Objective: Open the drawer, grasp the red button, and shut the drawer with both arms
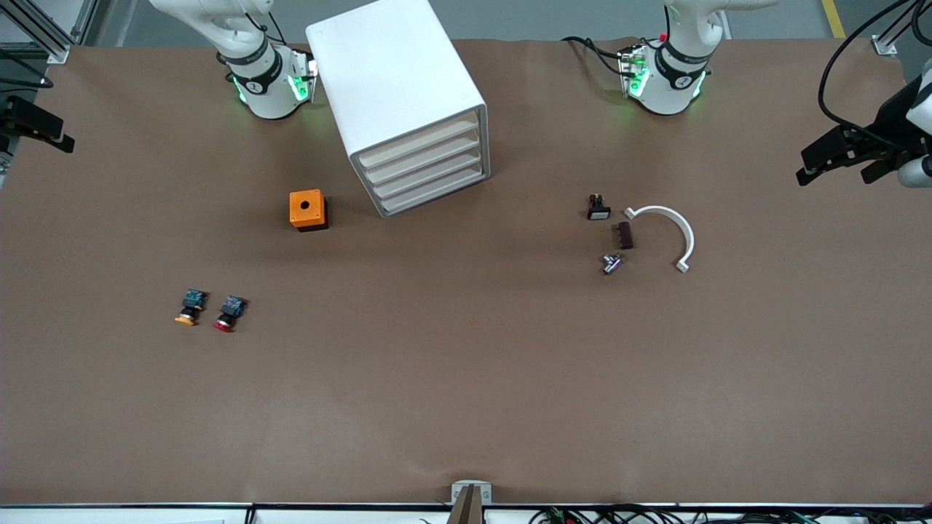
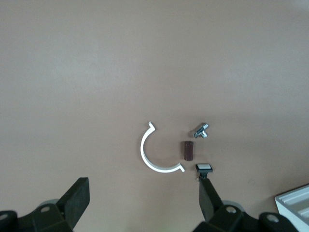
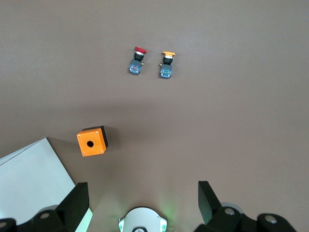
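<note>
The brown bench (image 1: 466,378) carries a white cabinet (image 1: 397,94) whose top drawer (image 1: 419,145) sits pushed in like the three below it. Both arms wait high up, the left claw (image 2: 145,203) and the right claw (image 3: 140,203) each spread wide and holding nothing. An orange cube (image 1: 308,209) stands beside the cabinet. The red button (image 1: 228,313) lies nearer the front camera, just beside a yellow-capped button (image 1: 190,306).
</note>
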### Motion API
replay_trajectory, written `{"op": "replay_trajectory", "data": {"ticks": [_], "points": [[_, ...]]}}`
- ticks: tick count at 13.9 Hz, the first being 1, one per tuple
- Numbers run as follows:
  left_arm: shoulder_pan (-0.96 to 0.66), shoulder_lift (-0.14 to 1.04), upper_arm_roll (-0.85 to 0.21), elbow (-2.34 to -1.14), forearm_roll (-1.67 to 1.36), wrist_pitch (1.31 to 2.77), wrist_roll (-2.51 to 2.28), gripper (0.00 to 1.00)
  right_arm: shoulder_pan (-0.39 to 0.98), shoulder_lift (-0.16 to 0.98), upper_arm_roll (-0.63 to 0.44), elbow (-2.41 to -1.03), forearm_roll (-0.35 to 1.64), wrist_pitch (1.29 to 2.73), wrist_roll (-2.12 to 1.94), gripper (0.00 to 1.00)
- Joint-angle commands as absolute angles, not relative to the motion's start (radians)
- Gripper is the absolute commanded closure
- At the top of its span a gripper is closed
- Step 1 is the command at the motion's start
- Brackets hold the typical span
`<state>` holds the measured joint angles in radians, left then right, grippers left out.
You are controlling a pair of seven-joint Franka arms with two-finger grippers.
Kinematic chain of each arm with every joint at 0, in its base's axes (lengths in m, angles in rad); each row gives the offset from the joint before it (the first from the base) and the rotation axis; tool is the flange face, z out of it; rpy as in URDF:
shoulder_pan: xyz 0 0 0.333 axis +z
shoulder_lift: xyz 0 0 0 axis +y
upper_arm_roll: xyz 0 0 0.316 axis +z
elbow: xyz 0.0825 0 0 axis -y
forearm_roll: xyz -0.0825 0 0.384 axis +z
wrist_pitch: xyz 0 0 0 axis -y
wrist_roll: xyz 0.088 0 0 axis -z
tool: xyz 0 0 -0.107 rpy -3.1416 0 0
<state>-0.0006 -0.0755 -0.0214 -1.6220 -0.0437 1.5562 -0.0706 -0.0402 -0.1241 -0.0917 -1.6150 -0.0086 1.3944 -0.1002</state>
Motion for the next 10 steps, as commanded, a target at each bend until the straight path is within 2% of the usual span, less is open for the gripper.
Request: {"op": "replay_trajectory", "data": {"ticks": [1, 10], "points": [[0.008, -0.072, -0.031, -1.594, -0.028, 1.506, -0.074, 0.0, -0.054, -0.202, -0.081, -1.709, -0.014, 1.439, -0.113, 0.0], [0.008, -0.058, -0.038, -1.582, -0.035, 1.505, -0.071, 0.0, -0.043, -0.212, -0.083, -1.709, -0.014, 1.465, -0.114, 0.0]]}}
